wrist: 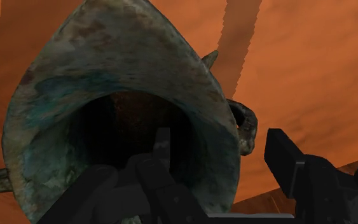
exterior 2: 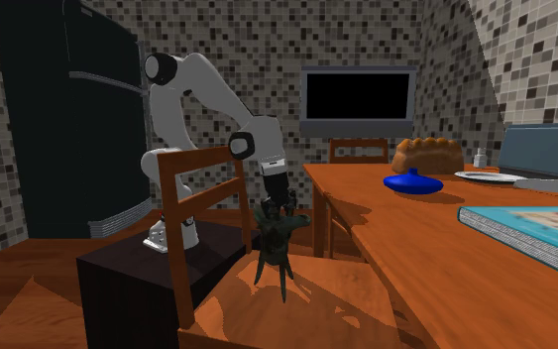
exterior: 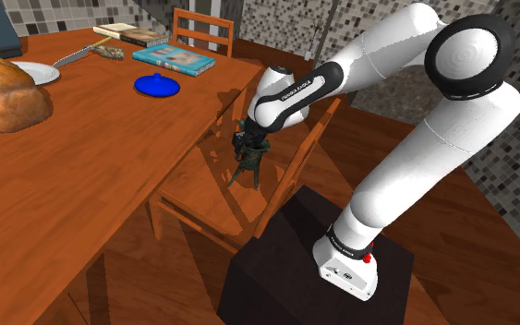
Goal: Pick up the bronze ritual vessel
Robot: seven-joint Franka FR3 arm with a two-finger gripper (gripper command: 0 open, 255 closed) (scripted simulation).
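The bronze ritual vessel point(exterior 2: 273, 241) is a dark green-brown, corroded cup on thin legs, upright on the wooden chair seat point(exterior 2: 296, 307) beside the table. It also shows below the arm's hand in the shoulder view point(exterior: 249, 164). My gripper point(exterior 2: 278, 204) point(exterior: 246, 139) is right above it, pointing down. In the wrist view the vessel's wide mouth point(wrist: 95, 83) is close up. My gripper point(wrist: 219, 137) is open, with one finger inside the mouth and the other outside the wall near a small side handle point(wrist: 246, 129), a gap showing between that finger and the wall.
The chair's backrest point(exterior: 296, 171) stands between the vessel and the black stand point(exterior: 308, 254). The wooden table point(exterior: 73, 185) holds a bread loaf point(exterior: 4, 94), a blue dish point(exterior: 157, 85), a white plate point(exterior: 38, 71) and books point(exterior: 173, 58). A second chair point(exterior: 202, 32) stands at the far side.
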